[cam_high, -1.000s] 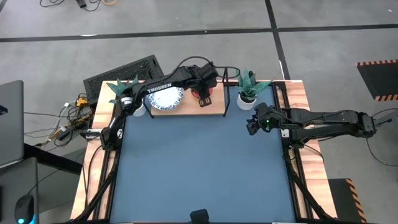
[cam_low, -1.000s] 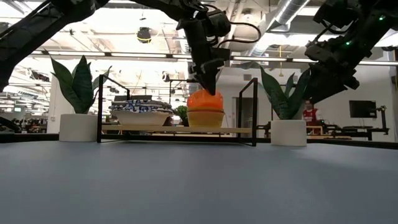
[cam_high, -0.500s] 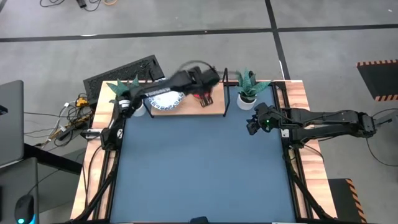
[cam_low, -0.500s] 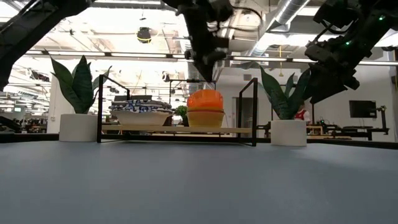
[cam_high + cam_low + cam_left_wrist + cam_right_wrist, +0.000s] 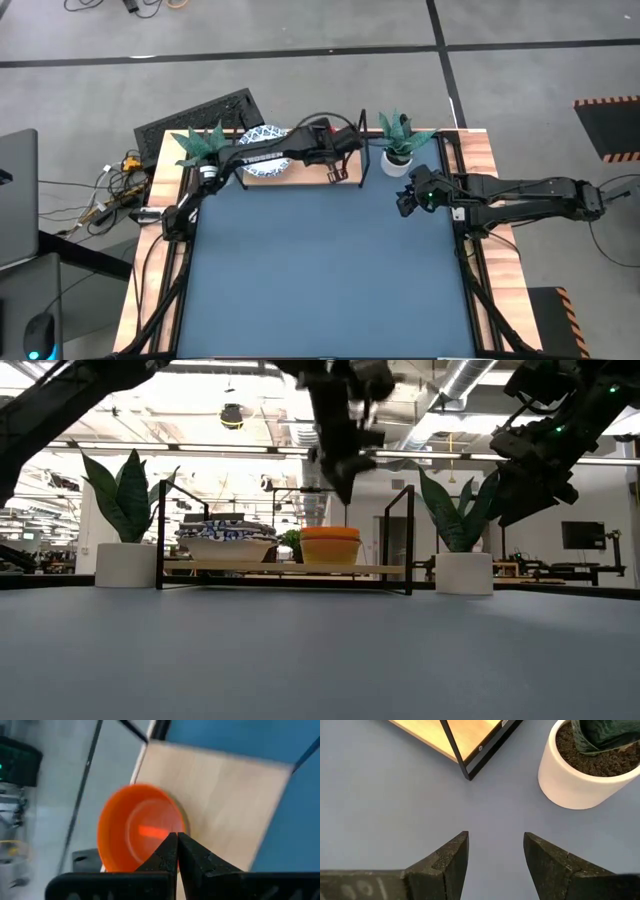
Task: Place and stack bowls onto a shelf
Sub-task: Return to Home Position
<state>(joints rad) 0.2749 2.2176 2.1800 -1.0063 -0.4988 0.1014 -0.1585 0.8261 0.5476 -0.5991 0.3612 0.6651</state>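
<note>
left jaws, closed and empty, have lifted clear of the orange plastic bowl (image 5: 330, 534), now seated on the small-bowl stack on the right part of the light-wood shelf (image 5: 280, 569) beside the blue-patterned white bowls (image 5: 227, 541); right jaws spread, parked right; stacking looks done.

The left arm (image 5: 270, 155) hides part of the patterned bowls (image 5: 265, 134) from above. Anything nested between orange bowl (image 5: 330, 533) and yellow bowl (image 5: 330, 551) cannot be seen.
</note>
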